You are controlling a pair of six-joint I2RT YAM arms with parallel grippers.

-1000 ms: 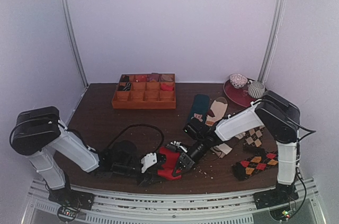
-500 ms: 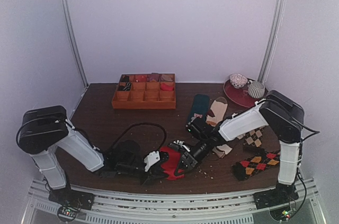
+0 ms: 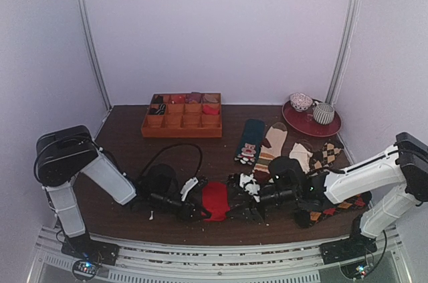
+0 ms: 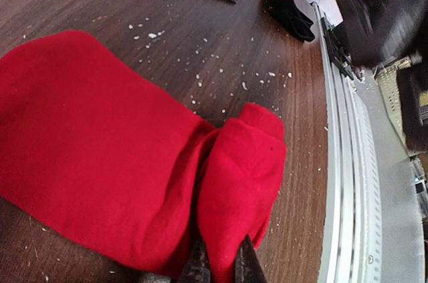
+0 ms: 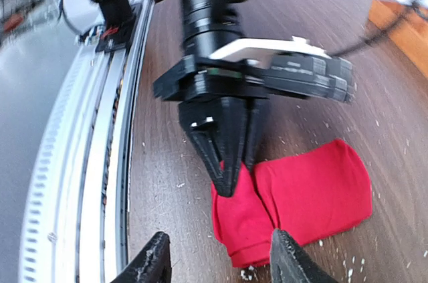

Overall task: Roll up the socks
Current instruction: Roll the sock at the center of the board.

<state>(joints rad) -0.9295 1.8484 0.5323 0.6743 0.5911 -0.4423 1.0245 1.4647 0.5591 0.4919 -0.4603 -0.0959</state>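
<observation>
The red socks (image 3: 215,201) lie near the table's front edge, one end folded over into a thick lobe (image 4: 244,169). From the left, my left gripper (image 4: 221,267) is shut on that fold, with red fabric pinched between its dark fingertips (image 4: 199,264). The right wrist view shows the same grip, the left gripper (image 5: 231,152) pressed onto the socks (image 5: 314,193). My right gripper (image 5: 221,264) stands open just right of the socks and apart from them, nothing between its fingers (image 5: 152,263). In the top view the right gripper (image 3: 249,197) hovers beside the bundle.
An orange compartment tray (image 3: 182,122) stands at the back. A red plate with cups (image 3: 311,122) is back right. A teal bear sock (image 3: 250,141), a cream sock (image 3: 273,141) and argyle socks (image 3: 331,208) lie right of centre. A black cable (image 3: 175,157) loops by the left arm. The metal rail (image 4: 342,162) runs close by.
My left gripper has shut on the socks' folded end. My right gripper has let go, opened and risen, its arm now stretched out.
</observation>
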